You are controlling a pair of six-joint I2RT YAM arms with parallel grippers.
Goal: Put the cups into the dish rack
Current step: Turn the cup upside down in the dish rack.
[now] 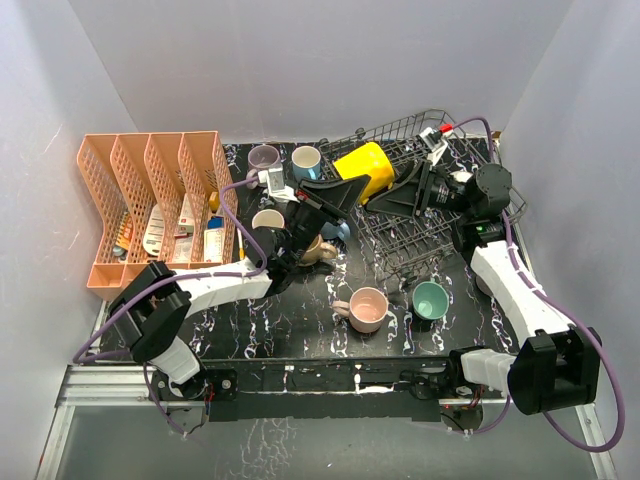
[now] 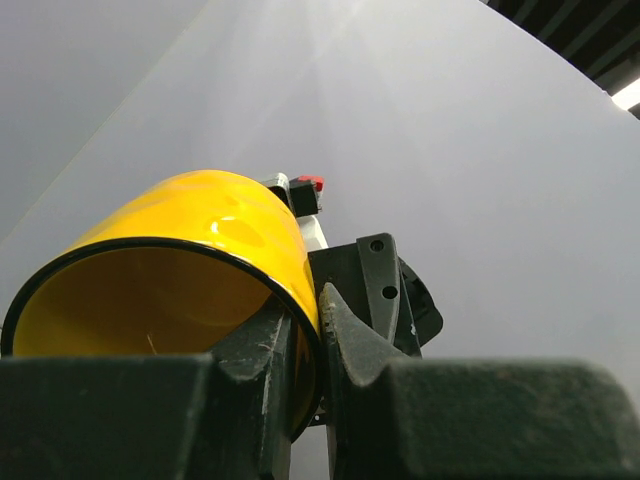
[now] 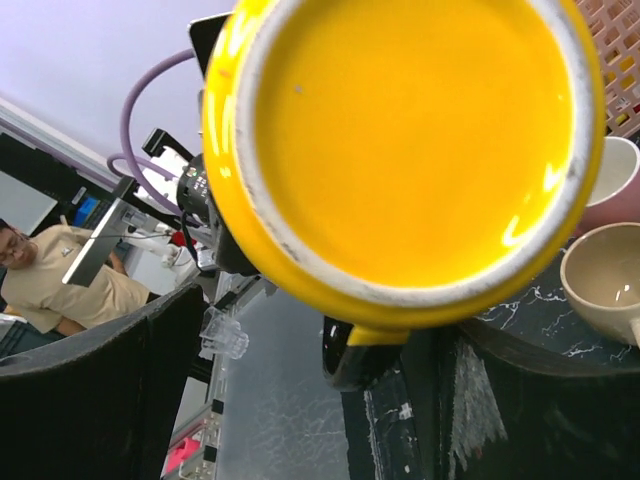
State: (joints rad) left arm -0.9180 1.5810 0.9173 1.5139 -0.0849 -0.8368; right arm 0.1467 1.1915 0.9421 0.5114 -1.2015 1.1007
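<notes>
White walls close in a black marbled counter (image 1: 300, 335). Above its far middle the yellow cup (image 1: 362, 168) is held up on its side, clear of the counter, at the left edge of the dish rack (image 1: 400, 252), which stands at the far right. The left claw (image 2: 310, 320) is clenched on the cup's rim, one finger inside and one outside. The right claw (image 1: 385, 200) faces the cup's base from the rack side, its fingers (image 3: 100, 390) spread wide and released. A pink cup (image 1: 367, 310) and a green cup (image 1: 431, 300) stand upright on the counter near the rack. A mauve cup (image 1: 264, 157) and a pale blue cup (image 1: 306, 160) stand at the far edge. A tan cup (image 1: 318, 250) lies under the left arm. An orange organiser (image 1: 150, 200) stands at the far left.
</notes>
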